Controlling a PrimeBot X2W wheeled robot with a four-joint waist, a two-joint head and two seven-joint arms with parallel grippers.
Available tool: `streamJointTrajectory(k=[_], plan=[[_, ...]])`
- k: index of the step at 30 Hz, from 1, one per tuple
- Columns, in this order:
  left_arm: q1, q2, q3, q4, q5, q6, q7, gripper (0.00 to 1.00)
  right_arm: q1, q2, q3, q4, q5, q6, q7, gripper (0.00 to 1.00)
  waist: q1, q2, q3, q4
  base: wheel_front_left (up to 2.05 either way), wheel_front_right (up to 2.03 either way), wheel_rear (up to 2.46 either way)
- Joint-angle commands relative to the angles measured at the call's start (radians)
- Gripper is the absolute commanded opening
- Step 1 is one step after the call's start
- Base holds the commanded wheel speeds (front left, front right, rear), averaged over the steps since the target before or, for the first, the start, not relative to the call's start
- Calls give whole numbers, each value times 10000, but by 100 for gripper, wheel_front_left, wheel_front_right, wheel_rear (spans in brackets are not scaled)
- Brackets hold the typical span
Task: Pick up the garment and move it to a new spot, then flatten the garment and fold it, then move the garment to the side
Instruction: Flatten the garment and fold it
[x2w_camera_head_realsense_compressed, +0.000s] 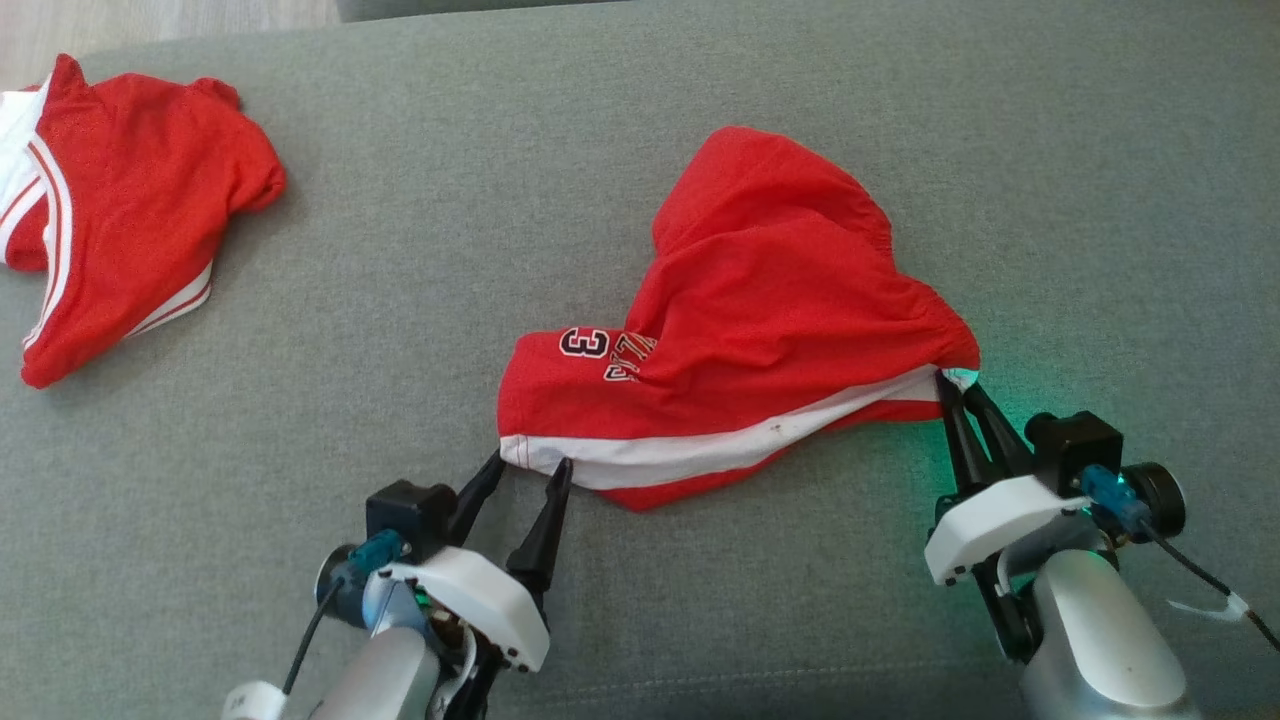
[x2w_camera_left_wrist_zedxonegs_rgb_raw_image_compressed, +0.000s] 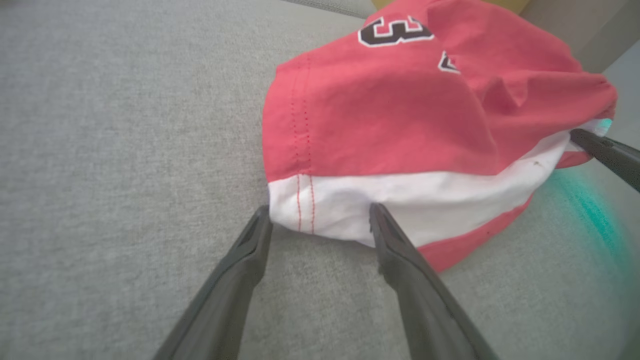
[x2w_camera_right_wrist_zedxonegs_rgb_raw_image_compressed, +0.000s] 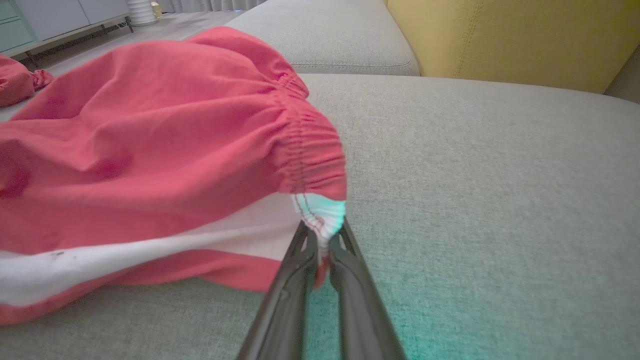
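Head view: the red shorts (x2w_camera_head_realsense_compressed: 760, 300) lie rumpled in the middle of the grey sofa seat (x2w_camera_head_realsense_compressed: 700, 80), the number 3 facing up, a white side stripe running along the edge nearest me. My right fingers (x2w_camera_head_realsense_compressed: 958, 420) are pressed together on the waistband corner where that stripe ends, pinching the gathered elastic; a green glow falls on the sofa beside them. My left fingers (x2w_camera_head_realsense_compressed: 552, 495) stand spread at the opposite corner, the stitched leg hem. In the left wrist view one tip sits just at the outer edge of the white band and the other lies over it, with nothing clamped between them.

The fabric between the two corners sags and bunches, mounding up behind the stripe, and the red lower edge curls under it.

A second red garment (x2w_camera_head_realsense_compressed: 130, 200) with white trim lies well apart at the far left, near the sofa's edge, with wooden floor (x2w_camera_head_realsense_compressed: 150, 20) beyond. Bare grey seat spreads between the two garments, along the near edge by my wrists, and out to the right towards a yellow backrest (x2w_camera_right_wrist_zedxonegs_rgb_raw_image_compressed: 500, 35).
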Motion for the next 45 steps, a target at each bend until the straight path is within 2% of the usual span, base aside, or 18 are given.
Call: streamJointTrajectory(k=[1,5,7,11,15,18,21,27,32,39,42,43,45], plan=[[-367,20,225,-339,-60,-36,-124,100,-366,-21,245,-230,31,-9,-146,0,0,0,-2,-6,0,0,0],[-285,20,197,-624,-49,-59,-124,100,-377,-21,243,-187,39,-9,-175,0,0,0,-3,-26,0,0,0],[-227,20,191,-764,-26,-64,-124,89,-388,-20,242,-170,44,-9,-186,0,0,0,6,-34,0,0,0],[-137,20,165,-898,28,-72,-124,49,-409,-20,236,-143,47,-9,-211,0,0,0,19,-43,0,0,0],[-108,20,170,-956,110,-79,-124,36,-429,-20,238,-117,57,-9,-238,0,0,0,17,-54,0,0,0],[-54,20,229,-1048,214,-83,-124,23,-436,-20,228,-136,78,-9,-266,0,0,0,-21,-65,0,0,0],[71,20,398,-1305,313,-82,-124,0,-427,-20,219,-232,147,-9,-303,0,0,0,-124,-72,0,0,0],[500,20,835,-2203,521,-99,-124,0,-262,-20,191,-773,367,-9,-358,0,0,0,-564,-58,0,0,0],[876,20,1255,-3339,690,-112,-124,0,-6,-64,356,-1840,660,-9,-320,0,0,0,-1034,-108,0,0,0],[1123,138,1777,-5277,1137,-121,-124,0,546,-374,827,-4477,1155,-9,250,0,0,0,-1747,-234,0,0,0],[1022,334,1964,-6110,1292,-126,-124,0,778,-581,921,-5826,1231,-9,677,0,0,0,-2020,-298,0,0,0],[847,515,2054,-6675,1397,-129,-124,0,882,-733,916,-6705,1257,-9,970,0,0,0,-2114,-317,0,0,0],[739,614,2087,-6954,1450,-130,-124,0,909,-812,904,-7105,1261,-9,1111,0,0,0,-2162,-327,0,0,0]])
